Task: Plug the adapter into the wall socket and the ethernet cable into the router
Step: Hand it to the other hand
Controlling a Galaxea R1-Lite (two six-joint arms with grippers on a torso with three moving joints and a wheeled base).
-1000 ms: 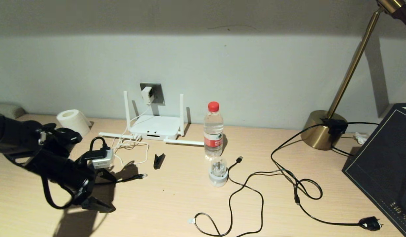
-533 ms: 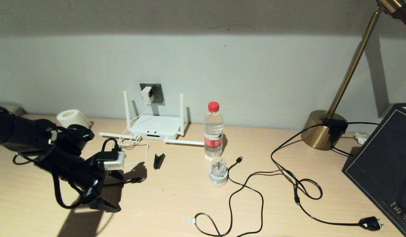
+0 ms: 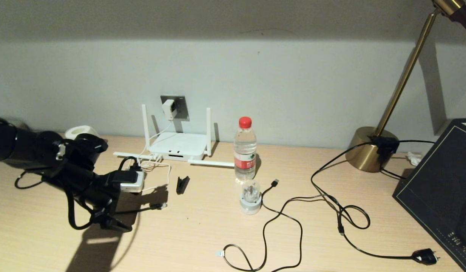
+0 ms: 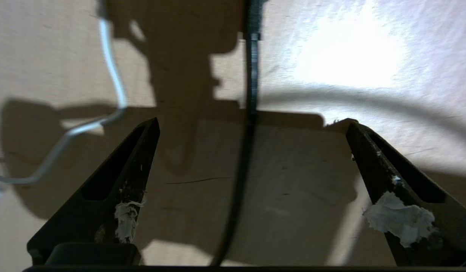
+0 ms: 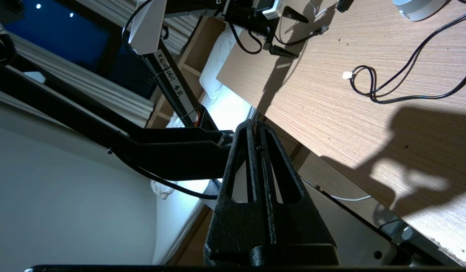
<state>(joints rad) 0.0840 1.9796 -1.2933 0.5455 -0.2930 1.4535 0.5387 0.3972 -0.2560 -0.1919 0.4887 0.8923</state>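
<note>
Water bottle (image 3: 244, 149), brass lamp (image 3: 372, 149), paper roll (image 3: 79, 132) on wooden desk (image 3: 202, 234)

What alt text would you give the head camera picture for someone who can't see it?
The robot's open left gripper hangs over a black ethernet cable on a wooden desk. Behind, a white adapter sits in the wall socket above a white router; a water bottle stands beside it.
</note>
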